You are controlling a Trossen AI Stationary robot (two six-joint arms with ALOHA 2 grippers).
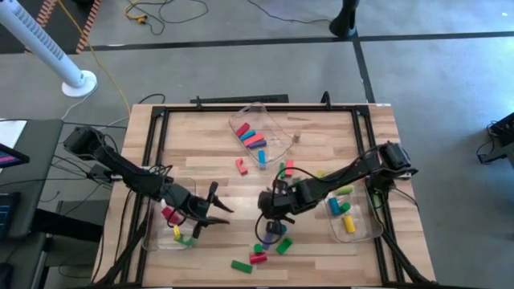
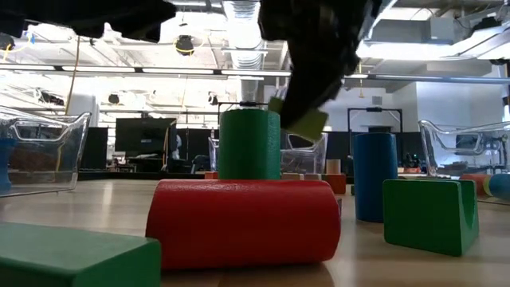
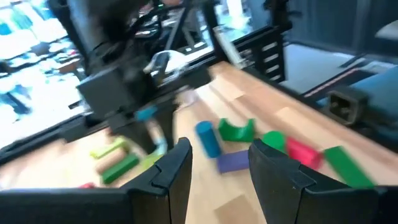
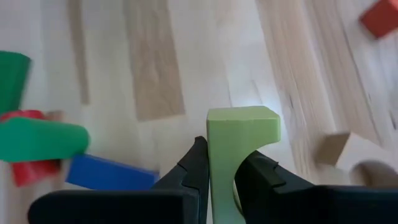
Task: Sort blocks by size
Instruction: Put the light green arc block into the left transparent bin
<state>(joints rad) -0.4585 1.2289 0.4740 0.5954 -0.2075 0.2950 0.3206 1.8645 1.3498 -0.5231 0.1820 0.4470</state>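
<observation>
The right tool [image 4: 221, 171] was clenched on a pale green arch-shaped block [image 4: 239, 146]. Its two dark fingers [image 4: 193, 168] pressed the block's narrow lower part from both sides, and the block's square end projected beyond the fingertips. The block's long axis ran in line with the fingers. In the low view the same pale green block [image 2: 301, 119] hung tilted, clear of the wooden worktop [image 2: 398, 267], behind a green upright cylinder [image 2: 249, 143] and a red cylinder lying on its side [image 2: 243, 223].

In the high view the right arm reached from the worktop's right edge toward the middle, with the right tool [image 1: 277, 205] pointing down above a cluster of loose blocks [image 1: 269, 245] near the front edge. A clear plastic bin [image 1: 353, 215] holding several blocks stood just beside that arm.

The left tool [image 1: 215, 205] stood partly open and held nothing; in the left wrist view its fingers [image 3: 177, 171] showed a clear gap. The left arm extended from the left edge, with the tool just beside a clear plastic bin at the front left [image 1: 157, 239]. A third clear plastic bin [image 1: 277, 128] holding blocks stood at the rear centre.
</observation>
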